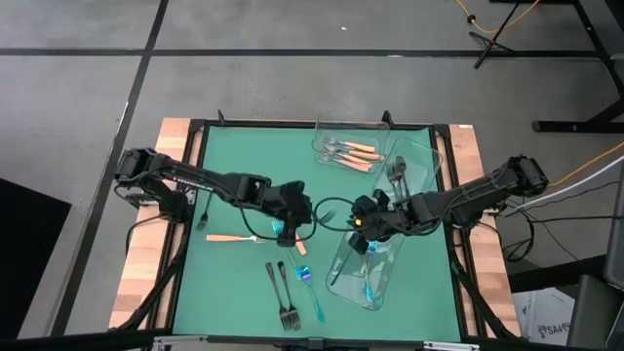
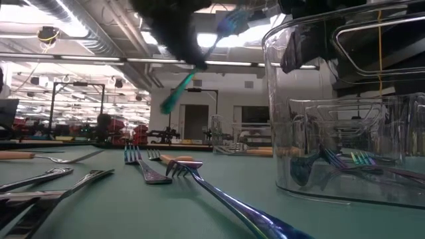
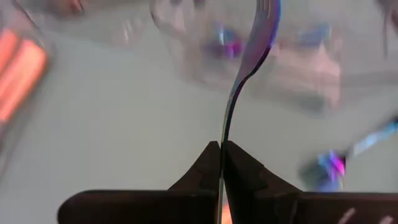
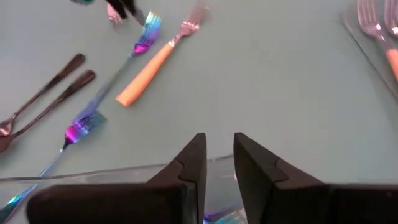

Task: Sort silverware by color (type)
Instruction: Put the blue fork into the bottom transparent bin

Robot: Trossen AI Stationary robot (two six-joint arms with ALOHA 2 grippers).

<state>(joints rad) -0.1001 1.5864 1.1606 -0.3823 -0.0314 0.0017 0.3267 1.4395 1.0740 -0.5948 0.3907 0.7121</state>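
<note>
Grey concrete floor [image 1: 244, 88] with dark seams surrounds the green worktop [image 1: 244, 156]; fluorescent ceiling lights [image 2: 66, 26] glow beyond.

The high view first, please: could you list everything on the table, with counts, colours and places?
mat: one, green, covering the table top.
clear trays: three, transparent, all on the mat's right half.
orange-handled forks: a few in the top-centre tray; two loose on the mat, one at left.
dark forks: two loose near the mat's bottom edge; some more in the upper right tray.
blue-teal forks: at least one loose beside the dark pair, some in the lower right tray, one held.
left gripper: black, mid-mat, fingers shut on a blue-teal fork.
right gripper: black, over the lower right tray, fingers apart, empty.
</note>
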